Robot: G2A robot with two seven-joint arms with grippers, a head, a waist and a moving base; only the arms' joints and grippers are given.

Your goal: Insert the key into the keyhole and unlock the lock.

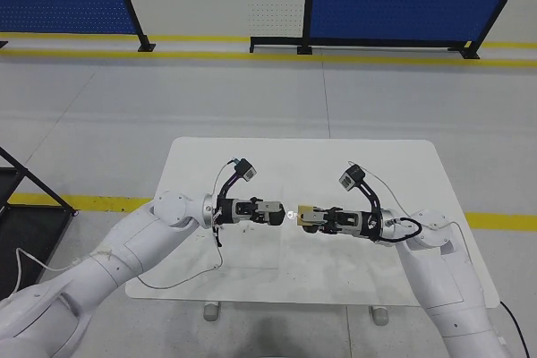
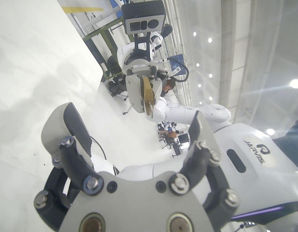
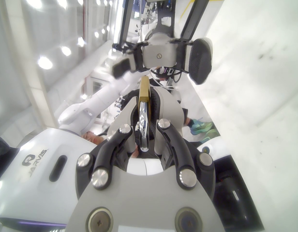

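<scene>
Left gripper closest to lens: fingers spread wide, nothing btwn them, held above the table, facing the lock head-on w/ a small gap, not touching it. Lock, brass body, is clamped in right gripper, fingers pressed on its flat sides; silver shackle runs back btwn them toward the wrist. Lock is off the table, held roughly level in mid-air over table's middle, free end pointing at left gripper. Small silvery bit sits at lock's free end, btwn lock and left gripper. Poss. the key, can't tell for sure, nor whether it's seated inside the lock. Arms come in from opposite sides of lock, roughly in line w/ it.
</scene>
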